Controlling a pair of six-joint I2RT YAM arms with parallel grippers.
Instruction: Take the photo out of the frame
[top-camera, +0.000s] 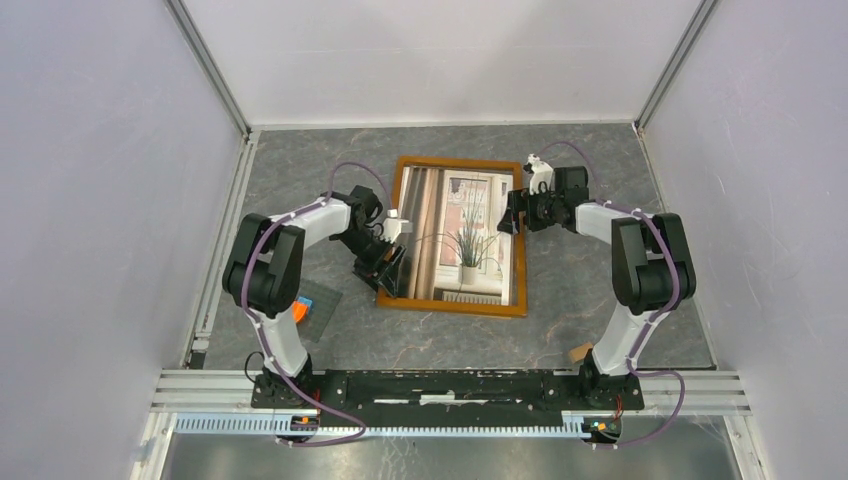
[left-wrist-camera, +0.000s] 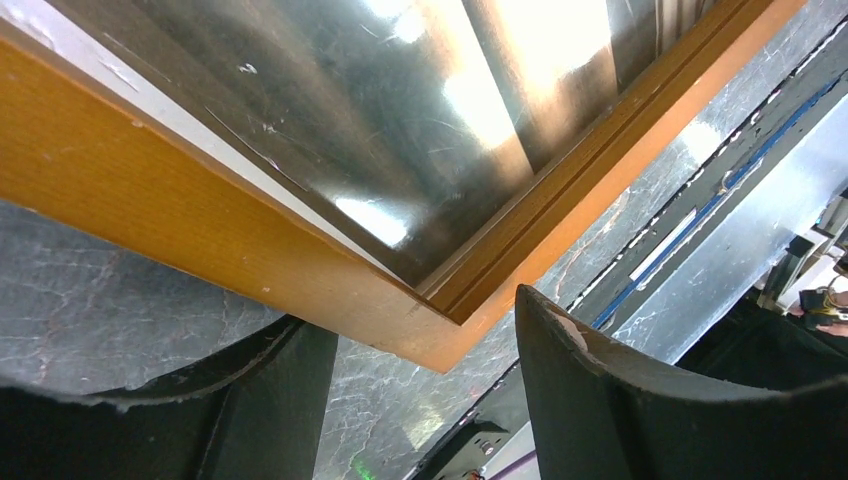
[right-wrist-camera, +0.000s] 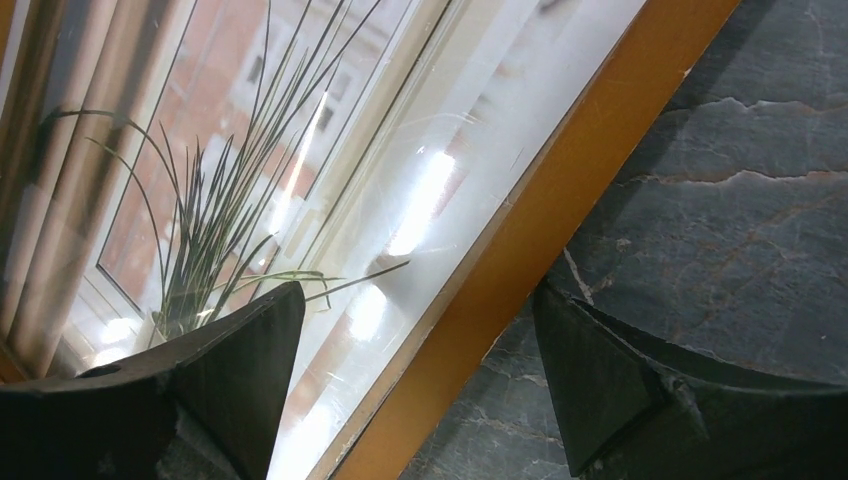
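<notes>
**Frame face up, left gripper partly open and right gripper wide open on its edges**

The frame (top-camera: 450, 305) lies flat in the middle of the overhead view. It's a tall rectangle with a narrow orange-brown wood border, smooth with a fine grain and a stepped inner lip. The photo (top-camera: 460, 240) sits inside it under a shiny, scuffed pane that throws a lot of glare: spiky green plant, white window, striped beige curtains.

The left gripper (top-camera: 385, 262) is at the frame's left border near the lower corner. In its wrist view that corner (left-wrist-camera: 440, 350) pokes down between the two spread black fingers (left-wrist-camera: 620, 390). I can't see anything pinched, and I can't tell if the wood touches either finger.

The right gripper (top-camera: 520, 212) is at the upper part of the right border. Its wrist view shows the fingers (right-wrist-camera: 230, 370) well apart, one over the glass and plant, the other over bare tabletop, with the orange border (right-wrist-camera: 520, 230) running diagonally through the gap, untouched.

The table (top-camera: 600, 170) is dark grey with a marbled, cracked-stone look, and plain pale walls box it in on three sides. A small grey plate (top-camera: 322, 300) with an orange block (top-camera: 299, 310) sits at lower left, partly behind the left arm.
</notes>
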